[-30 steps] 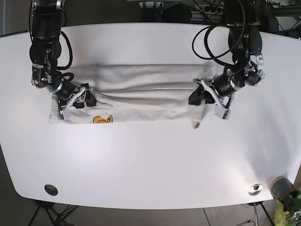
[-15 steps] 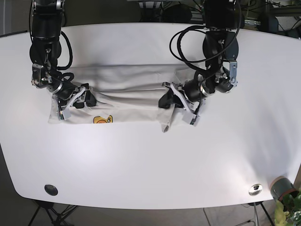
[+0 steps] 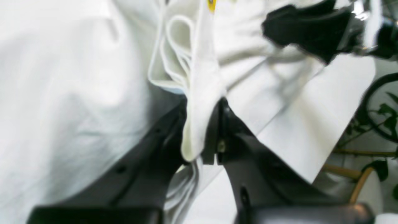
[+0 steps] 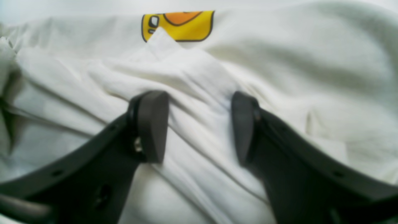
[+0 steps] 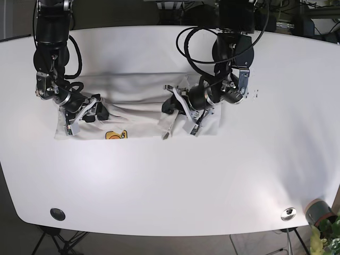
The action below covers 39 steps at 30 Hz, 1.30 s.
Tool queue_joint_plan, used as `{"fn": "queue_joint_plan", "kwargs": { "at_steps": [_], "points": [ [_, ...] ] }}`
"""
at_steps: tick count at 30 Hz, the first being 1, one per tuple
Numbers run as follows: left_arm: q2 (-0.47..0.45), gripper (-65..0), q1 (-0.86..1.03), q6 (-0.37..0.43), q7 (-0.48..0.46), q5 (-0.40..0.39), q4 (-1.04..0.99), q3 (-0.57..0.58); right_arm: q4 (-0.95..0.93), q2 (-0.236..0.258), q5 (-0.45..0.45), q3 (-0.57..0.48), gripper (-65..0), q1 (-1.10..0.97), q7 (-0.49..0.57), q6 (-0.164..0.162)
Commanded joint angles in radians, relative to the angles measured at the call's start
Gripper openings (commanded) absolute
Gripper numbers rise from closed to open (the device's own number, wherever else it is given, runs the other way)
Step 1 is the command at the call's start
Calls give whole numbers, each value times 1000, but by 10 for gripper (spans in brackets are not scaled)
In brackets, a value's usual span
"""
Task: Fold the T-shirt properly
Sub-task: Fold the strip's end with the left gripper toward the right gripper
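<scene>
Gripper states are told first: a bunched fold of the white T-shirt is clamped by the left gripper and held above the garment, while the right gripper is seen with its jaws parted over the cloth near the shirt's other end. The T-shirt is spread across the white worktop. A yellow print is shown just beyond the right gripper.
</scene>
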Motion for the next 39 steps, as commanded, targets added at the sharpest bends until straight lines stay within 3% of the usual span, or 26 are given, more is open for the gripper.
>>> {"fn": "queue_joint_plan", "kwargs": {
  "at_steps": [1, 9, 17, 25, 33, 39],
  "points": [
    [9, -601, -31, -7, -23, -22, -18, 2, -3, 6, -23, -4, -323, -1, -50, -8],
    [23, -472, -59, -4, -50, -24, -79, 5, -3, 6, -23, -4, -323, -1, -50, -8],
    [32, -357, -79, -2, -50, -24, -71, 119, -3, 6, -23, -5, -323, 0, -50, -8],
    [33, -258, -97, 136, -50, -24, -21, 223, -3, 6, -23, -7, -323, 0, -50, -8],
    [10, -228, -94, 142, -47, -22, 105, 294, -3, 6, -23, -5, -323, 0, -50, -8],
    [-42, -229, -94, 142, -47, -22, 124, 202, 0, 6, -23, -4, -323, 2, -50, -8]
  ]
}}
